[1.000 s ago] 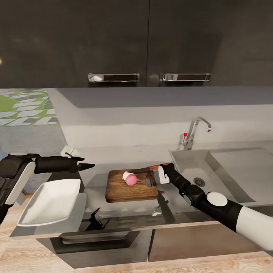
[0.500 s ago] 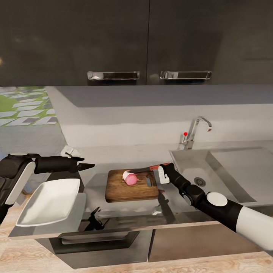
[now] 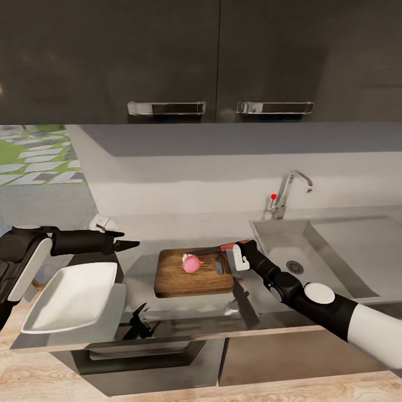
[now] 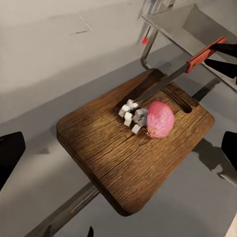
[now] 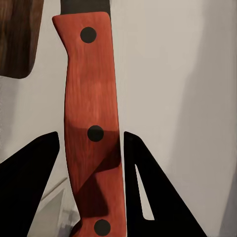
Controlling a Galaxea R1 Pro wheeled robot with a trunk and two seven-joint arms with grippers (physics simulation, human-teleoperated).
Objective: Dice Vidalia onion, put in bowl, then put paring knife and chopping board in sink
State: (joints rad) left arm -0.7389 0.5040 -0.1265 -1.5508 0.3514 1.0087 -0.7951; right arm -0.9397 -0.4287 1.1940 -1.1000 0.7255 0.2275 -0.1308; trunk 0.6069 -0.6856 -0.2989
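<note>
Clamped on the red handle of the paring knife [image 5: 91, 133], the right gripper [image 3: 239, 258] holds the dark blade out over the chopping board [image 3: 192, 279], its tip resting beside the Vidalia onion [image 4: 160, 119], which lies near the board's slot-shaped handle hole with a small heap of pale diced cubes [image 4: 130, 115] touching its side. About half of the onion is left uncut, so the dicing seems about half done, and the main risk is the rounded half rolling away under a sideways press of the blade, since nothing steadies it; it could slide off the board towards the sink [image 3: 335, 251] just beside. The handle sits between the fingers well down its length, and a hard downward cut might twist it in the grasp and turn the edge flat. The left gripper [image 3: 125, 244] hangs over the countertop [image 3: 139, 268] between the board and the white bowl [image 3: 72, 296], fingers spread wide in its wrist view and holding nothing. The bowl sits at the counter's end, a little back from the front edge, so a careless sweep of that arm could tip it to the floor. Loose cubes could also scatter when they are carried across.
</note>
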